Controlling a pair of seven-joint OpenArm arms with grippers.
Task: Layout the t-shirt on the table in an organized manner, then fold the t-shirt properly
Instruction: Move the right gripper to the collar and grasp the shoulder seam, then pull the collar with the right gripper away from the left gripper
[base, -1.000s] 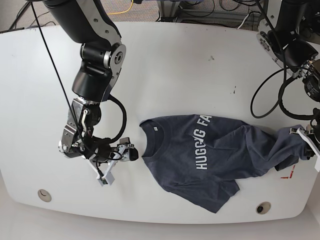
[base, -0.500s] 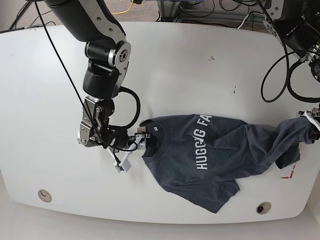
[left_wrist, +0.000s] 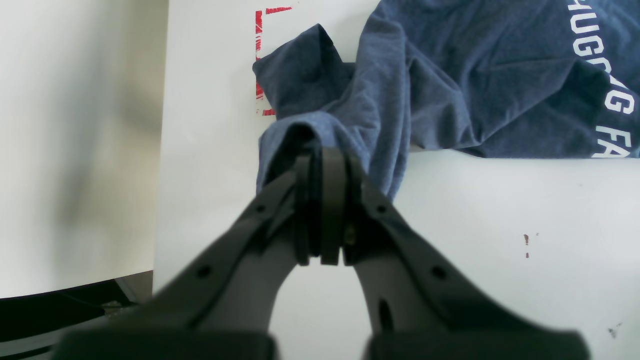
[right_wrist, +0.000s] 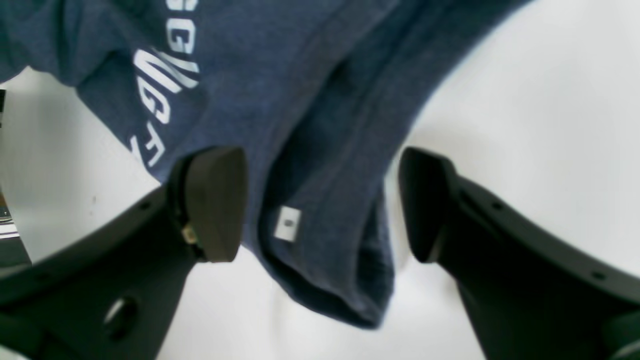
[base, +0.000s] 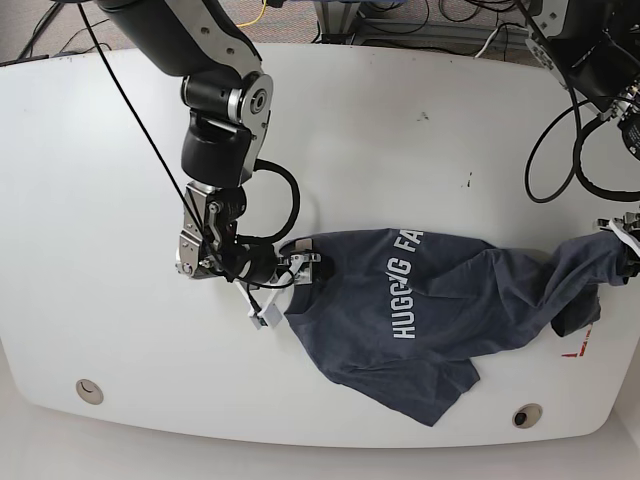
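My right gripper slid over to the collar, jaws apart, while my left gripper pinches the soft, floppy t-shirt at right.

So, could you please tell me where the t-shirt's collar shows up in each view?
Base: collar at the shirt's left end, by the right claw.
Right wrist: collar centre, between open fingers.
Left wrist: not in view.
Shared landmark: the white lettering.

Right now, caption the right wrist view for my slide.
Open right gripper straddling the collar of the navy t-shirt, its white neck tag between the fingers, on the white table.
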